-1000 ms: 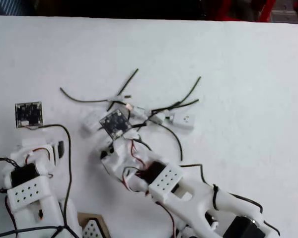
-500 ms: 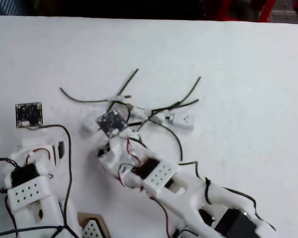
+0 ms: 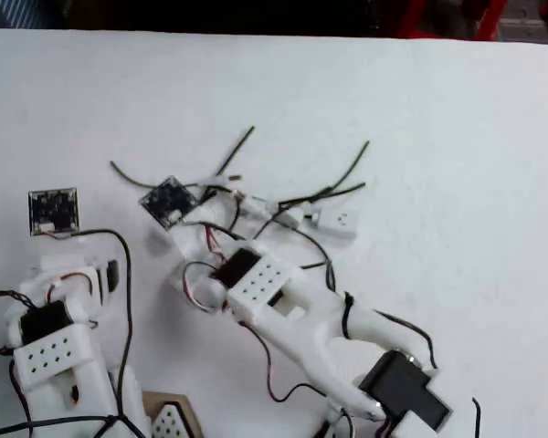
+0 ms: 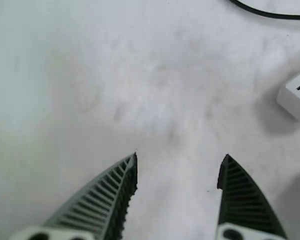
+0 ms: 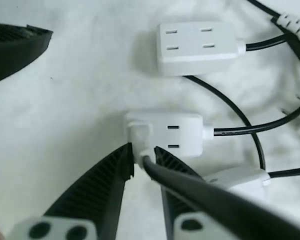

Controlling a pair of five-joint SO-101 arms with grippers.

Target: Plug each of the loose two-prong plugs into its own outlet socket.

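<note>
**No writing can be read anywhere.**
The three white outlet blocks [image 5: 197, 41] [image 5: 165, 135] have plain faces marked only by pairs of slots. The white plug [image 5: 140, 140] at the end of the middle block is equally plain. In the high view, two small dark square boards sit on the arms, one at about 9 o'clock [image 3: 53, 210] and one nearer the middle of the desk [image 3: 169, 201]. Both carry pale specks too small to make out as letters or numbers.
</note>
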